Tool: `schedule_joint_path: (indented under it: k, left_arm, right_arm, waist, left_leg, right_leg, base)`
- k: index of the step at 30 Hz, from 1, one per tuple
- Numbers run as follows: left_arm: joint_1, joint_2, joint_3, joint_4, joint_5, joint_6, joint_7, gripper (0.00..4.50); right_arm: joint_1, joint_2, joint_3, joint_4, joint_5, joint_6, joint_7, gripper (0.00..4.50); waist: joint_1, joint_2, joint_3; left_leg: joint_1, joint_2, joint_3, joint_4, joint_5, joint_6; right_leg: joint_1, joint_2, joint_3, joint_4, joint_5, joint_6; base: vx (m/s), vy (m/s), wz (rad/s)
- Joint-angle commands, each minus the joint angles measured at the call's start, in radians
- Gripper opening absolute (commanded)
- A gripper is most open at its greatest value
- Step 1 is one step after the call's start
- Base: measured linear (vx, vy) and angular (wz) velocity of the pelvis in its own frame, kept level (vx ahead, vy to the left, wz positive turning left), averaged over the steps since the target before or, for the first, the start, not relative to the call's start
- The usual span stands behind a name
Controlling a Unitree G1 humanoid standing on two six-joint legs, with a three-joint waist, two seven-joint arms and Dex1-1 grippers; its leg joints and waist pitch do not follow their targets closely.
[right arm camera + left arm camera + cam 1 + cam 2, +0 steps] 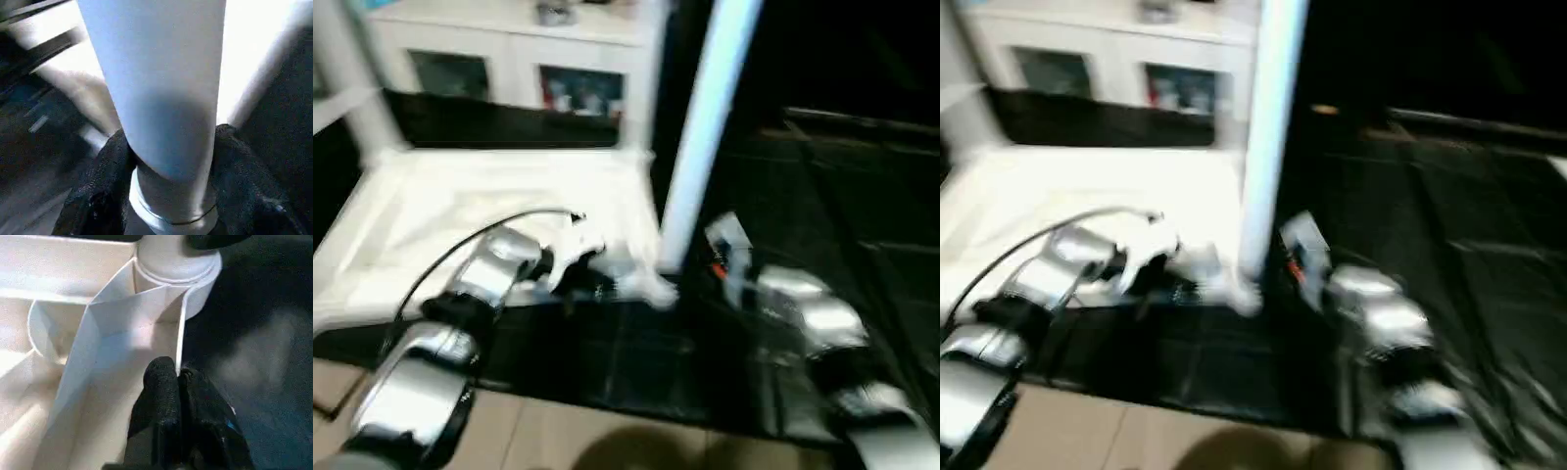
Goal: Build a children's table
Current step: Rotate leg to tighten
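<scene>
One white plastic rectangular table top [499, 211] lies upside down on a black floor mat [803, 196], ribbed underside facing up. Three long white tapered round legs are counted standing upright from its corner sockets: one at the near right corner [700, 137], one at the far left corner [352, 83], and what appears to be a third at the far right corner [644, 78], though blur makes that one uncertain. Thin raised ribs cross the underside and meet the round near-right socket [178, 271], where the leg base sits with a visible collar line.

Two grippers are present. The left gripper [178, 374] has its two black fingers pressed together, nipping the thin upright edge wall of the top just beside the near right socket. The right gripper [171, 147] stands about half open, one black finger [105, 181] on each side of the near right leg, low on its shaft just above the socket, both seemingly in contact with it.

Behind the top stands one white cabinet with glass doors [514, 59]. Beige floor tiles [568, 436] show at the near edge of the mat.
</scene>
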Motion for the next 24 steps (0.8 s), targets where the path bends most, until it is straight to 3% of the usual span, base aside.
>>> schedule_joint_path:
  k: [1, 4, 9, 10, 11, 13, 14, 17, 19, 20, 21, 24]
  left_arm:
    - [-0.038, -0.059, 0.042, 0.020, -0.041, 0.015, 0.105, 0.00]
    - [-0.068, -0.096, 0.080, 0.062, -0.054, 0.030, 0.195, 0.00]
    - [-0.096, -0.133, 0.108, 0.093, -0.058, 0.032, 0.263, 0.00]
    - [-0.096, -0.133, 0.108, 0.093, -0.058, 0.032, 0.263, 0.00]
    - [-0.091, -0.124, 0.091, 0.089, -0.039, 0.017, 0.253, 0.00]
    - [-0.088, -0.118, 0.086, 0.090, -0.034, 0.008, 0.245, 0.00]
    - [-0.085, -0.113, 0.083, 0.088, -0.032, 0.005, 0.239, 0.00]
    - [-0.082, -0.104, 0.079, 0.089, -0.025, -0.005, 0.229, 0.00]
    - [-0.075, -0.086, 0.074, 0.086, -0.017, -0.021, 0.206, 0.00]
    - [-0.075, -0.086, 0.074, 0.086, -0.017, -0.021, 0.206, 0.00]
    - [-0.070, -0.074, 0.072, 0.083, -0.015, -0.027, 0.183, 0.00]
    - [-0.051, -0.036, 0.048, 0.065, -0.010, -0.057, 0.097, 0.00]
  right_arm:
    - [-0.045, 0.084, -0.001, 0.069, 0.010, 0.021, -0.139, 2.00]
    - [-0.082, 0.143, -0.021, 0.114, -0.010, -0.002, -0.248, 1.99]
    - [-0.117, 0.209, -0.030, 0.145, -0.026, -0.041, -0.322, 1.99]
    - [-0.117, 0.209, -0.030, 0.145, -0.026, -0.041, -0.322, 2.54]
    - [-0.109, 0.206, -0.028, 0.137, -0.022, -0.054, -0.298, 2.68]
    - [-0.106, 0.200, -0.027, 0.136, -0.022, -0.059, -0.286, 2.74]
    - [-0.101, 0.194, -0.025, 0.131, -0.021, -0.060, -0.275, 3.04]
    - [-0.091, 0.182, -0.026, 0.118, -0.020, -0.064, -0.252, 3.12]
    - [-0.058, 0.152, -0.023, 0.074, -0.006, -0.062, -0.185, 3.43]
    - [-0.058, 0.152, -0.023, 0.074, -0.006, -0.062, -0.185, 3.49]
    - [-0.028, 0.121, -0.022, 0.035, 0.007, -0.057, -0.129, 3.54]
    - [0.059, -0.003, -0.016, -0.063, 0.038, -0.053, 0.054, 3.88]
  waist:
    - [0.001, 0.007, -0.061]
    - [-0.010, 0.005, -0.066]
    - [-0.009, 0.005, -0.072]
    - [-0.007, 0.005, -0.073]
    - [-0.007, 0.006, -0.073]
    - [-0.008, 0.006, -0.072]
    - [-0.007, 0.008, -0.071]
    - [-0.007, 0.007, -0.068]
    - [-0.005, 0.014, -0.066]
    - [-0.004, 0.011, -0.066]
    - [-0.001, 0.018, -0.067]
    - [0.003, 0.012, -0.068]
  left_leg:
    - [-0.018, -0.029, 0.013, -0.068, -0.230, 0.000]
    - [-0.017, -0.029, 0.015, -0.065, -0.200, 0.009]
    - [-0.018, -0.028, 0.019, -0.063, -0.127, 0.035]
    - [-0.017, -0.027, 0.020, -0.062, -0.117, 0.041]
    - [-0.019, -0.027, 0.020, -0.061, -0.092, 0.059]
    - [-0.018, -0.027, 0.021, -0.061, -0.099, 0.070]
    - [-0.016, -0.027, 0.022, -0.061, -0.113, 0.072]
    - [-0.014, -0.026, 0.022, -0.064, -0.149, 0.063]
    - [-0.013, -0.026, 0.021, -0.065, -0.165, 0.058]
    - [-0.012, -0.025, 0.023, -0.064, -0.173, 0.062]
    - [-0.013, -0.025, 0.020, -0.065, -0.168, 0.059]
    - [-0.016, -0.025, 0.020, -0.062, -0.162, 0.078]
  right_leg:
    - [0.063, -0.038, 0.029, -0.089, -0.463, -0.100]
    - [0.063, -0.032, 0.034, -0.076, -0.341, -0.155]
    - [0.071, -0.031, 0.040, -0.055, -0.153, -0.220]
    - [0.072, -0.030, 0.040, -0.052, -0.125, -0.229]
    - [0.075, -0.030, 0.040, -0.046, -0.062, -0.252]
    - [0.077, -0.032, 0.041, -0.045, -0.054, -0.262]
    - [0.076, -0.032, 0.041, -0.049, -0.069, -0.262]
    - [0.076, -0.034, 0.041, -0.056, -0.135, -0.248]
    - [0.076, -0.033, 0.041, -0.059, -0.160, -0.237]
    - [0.075, -0.033, 0.042, -0.061, -0.157, -0.234]
    - [0.078, -0.034, 0.041, -0.057, -0.146, -0.237]
    - [0.084, -0.030, 0.041, -0.056, -0.102, -0.241]
  base:
    - [0.000, 0.000, 0.00]
    - [0.000, 0.000, 0.00]
    - [0.000, 0.000, 0.00]
    - [0.000, 0.000, 0.00]
    - [0.000, 0.000, 0.00]
    - [0.000, 0.000, 0.00]
    - [0.000, 0.000, 0.00]
    - [0.000, 0.000, 0.00]
    - [0.000, 0.000, 0.00]
    - [0.000, 0.000, 0.00]
    - [0.000, 0.000, 0.00]
    - [0.000, 0.000, 0.00]
